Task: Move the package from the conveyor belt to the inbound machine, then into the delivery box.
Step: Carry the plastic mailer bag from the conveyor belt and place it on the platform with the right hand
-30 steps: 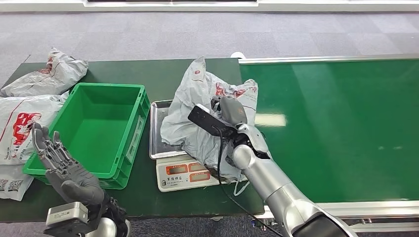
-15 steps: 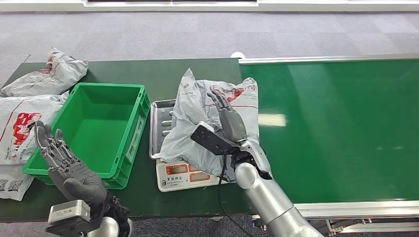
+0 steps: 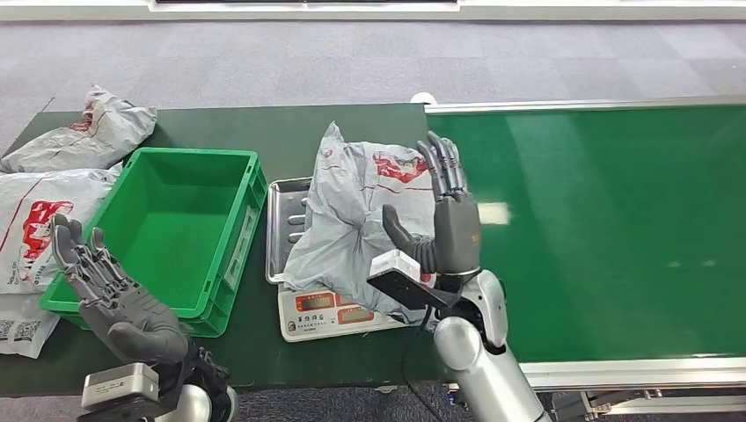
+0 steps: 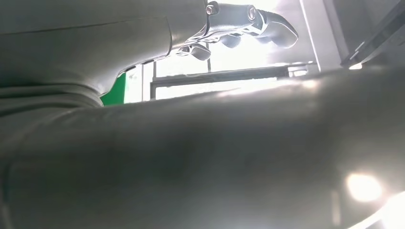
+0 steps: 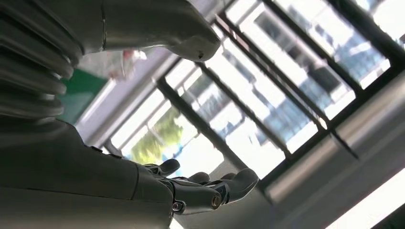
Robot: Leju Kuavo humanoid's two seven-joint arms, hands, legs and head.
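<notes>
Two robot hands show in the head view, both holding nothing. The right hand [image 3: 450, 224] stands upright with fingers straight and spread, thumb out toward the package [image 3: 369, 220], just beside its right edge; whether it touches the plastic cannot be told. The left hand [image 3: 110, 294] is raised palm up with fingers apart, near the front left corner of the green box [image 3: 230, 264].

That package, a crumpled grey mailing bag with red print, lies on the steel tray [image 3: 280, 230] of a weighing scale [image 3: 321, 312], draping over the tray's right and front edges. The scale sits on the dark green tabletop [image 3: 290, 127] between the box and the conveyor belt [image 3: 616, 220]. More grey bags [image 3: 44, 220] lie at the tabletop's left end, touching the box's left wall.

The right wrist view, turned on its side, looks past the hand's dark fingers [image 5: 210, 191] to large windows, with a corner of grey bag and green surface behind the ribbed cover. The left wrist view is mostly blurred grey, with fingertips [image 4: 267, 28] against bright light and a sliver of green.

The box is empty and open at the top. The belt stretches bare to the right, bordered by silver rails. Open tabletop lies behind the box and scale.
</notes>
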